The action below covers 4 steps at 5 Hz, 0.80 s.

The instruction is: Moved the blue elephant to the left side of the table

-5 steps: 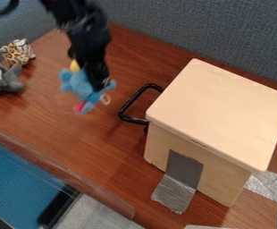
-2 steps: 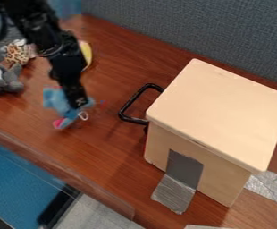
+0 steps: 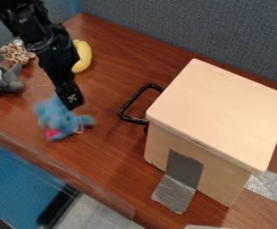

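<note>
- At the left edge, between nine and ten o'clock in the camera view, a grey plush toy lies on the brown wooden bench.
- Just beside it, at ten o'clock, sits a spotted plush toy.
- Down at eight o'clock, past the near edge of the bench, there's a blue surface.
- The black arm comes in from eleven o'clock and slants down towards five.
- The blue elephant is at nine o'clock of the view, on the left part of the bench, a little blurred, with a pink patch at its lower end; whether it touches the wood, I can't tell.
- The gripper points down at the elephant's one o'clock side, its jaws closed on the toy.
- A yellow curved thing lies at eleven o'clock, partly behind the arm.
- Near the middle, a black handle sticks out from the box's ten o'clock side.
- A strip of grey tape runs from the box's front onto the bench, between five and six.
- The pale box stands at three o'clock.
- Silvery tape lies at four, by the right edge.
</note>
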Available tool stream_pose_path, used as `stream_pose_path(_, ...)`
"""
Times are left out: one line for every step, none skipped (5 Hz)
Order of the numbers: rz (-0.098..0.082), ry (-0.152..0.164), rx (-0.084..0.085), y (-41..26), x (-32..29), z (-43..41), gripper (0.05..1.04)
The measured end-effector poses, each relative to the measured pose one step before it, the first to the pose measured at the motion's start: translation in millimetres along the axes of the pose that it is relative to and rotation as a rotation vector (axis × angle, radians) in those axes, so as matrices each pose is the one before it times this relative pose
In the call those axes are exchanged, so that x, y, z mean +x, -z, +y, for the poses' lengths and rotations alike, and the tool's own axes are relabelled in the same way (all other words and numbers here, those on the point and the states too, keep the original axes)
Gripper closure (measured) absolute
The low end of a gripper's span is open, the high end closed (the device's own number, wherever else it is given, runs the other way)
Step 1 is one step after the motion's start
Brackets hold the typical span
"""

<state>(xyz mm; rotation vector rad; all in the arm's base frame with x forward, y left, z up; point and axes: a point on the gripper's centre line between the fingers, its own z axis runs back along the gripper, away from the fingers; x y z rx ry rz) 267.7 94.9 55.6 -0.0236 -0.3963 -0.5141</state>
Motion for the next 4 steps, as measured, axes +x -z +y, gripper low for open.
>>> stream_pose_path(0.0009,0.0171,0.0043,-22.92,4.03,-5.68,0.081)
stream_pose_path(-0.0159,0.0057,0.0035,-20.62,7.45,-2.71,0.083)
stream_pose_path(0.0104,-0.0008,0.0100,-16.26,5.46,-0.91,0.083)
stream_pose_path(0.0083,-0.0160,-0.0251,-2.87,0.17,-4.50,0.083)
